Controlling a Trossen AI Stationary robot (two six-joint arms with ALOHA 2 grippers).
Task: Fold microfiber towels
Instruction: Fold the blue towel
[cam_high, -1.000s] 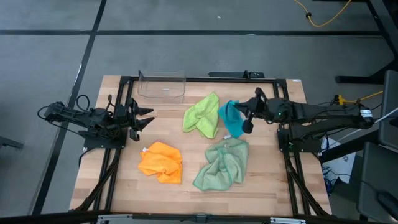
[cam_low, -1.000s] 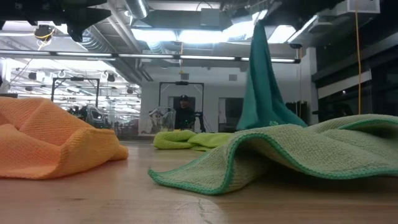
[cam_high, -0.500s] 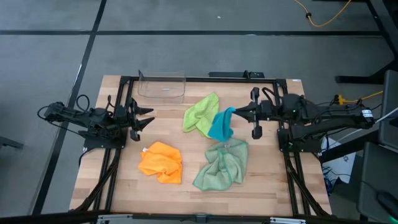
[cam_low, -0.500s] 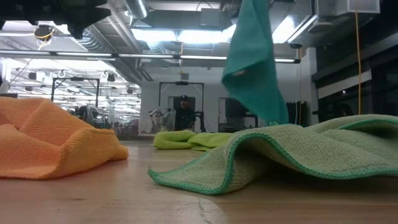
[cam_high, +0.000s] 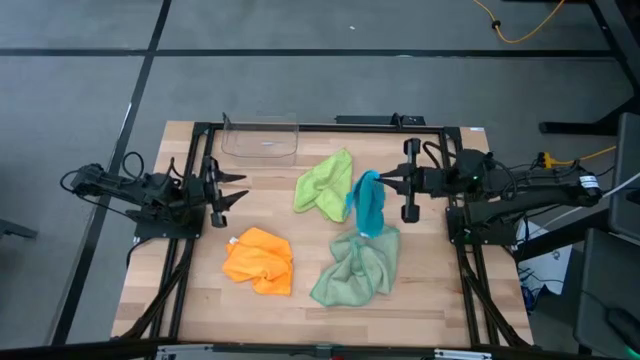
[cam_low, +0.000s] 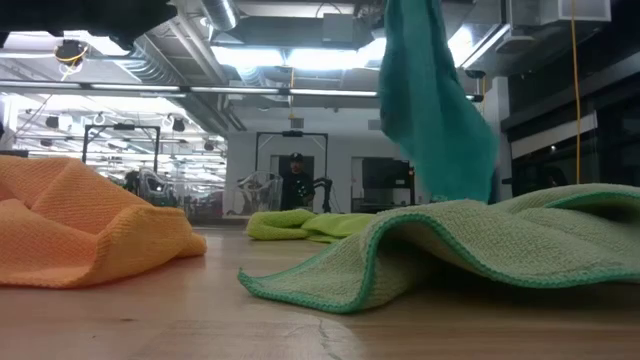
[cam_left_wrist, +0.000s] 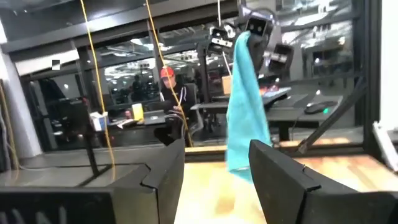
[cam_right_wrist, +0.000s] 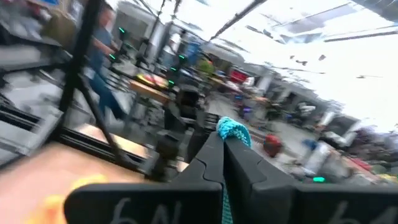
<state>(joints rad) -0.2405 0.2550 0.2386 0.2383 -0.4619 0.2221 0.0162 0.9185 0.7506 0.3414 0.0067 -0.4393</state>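
Right claw (cam_high: 385, 181) gripping teal towel (cam_high: 369, 203)

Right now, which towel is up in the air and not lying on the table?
The teal blue towel. It hangs from the shut right gripper, while the lime green, orange and pale sage ones lie crumpled on the table.

Beyond my wooden table (cam_high: 200, 300) lay a grey floor (cam_high: 300, 90) crossed by dark lines, a yellow cable (cam_high: 520, 30) looped on it. Ahead stretched an open hall — bright ceiling lights (cam_low: 290, 55), exposed ducts (cam_low: 180, 60), glass partitions, desks — where a person (cam_low: 296, 180) sat far off.
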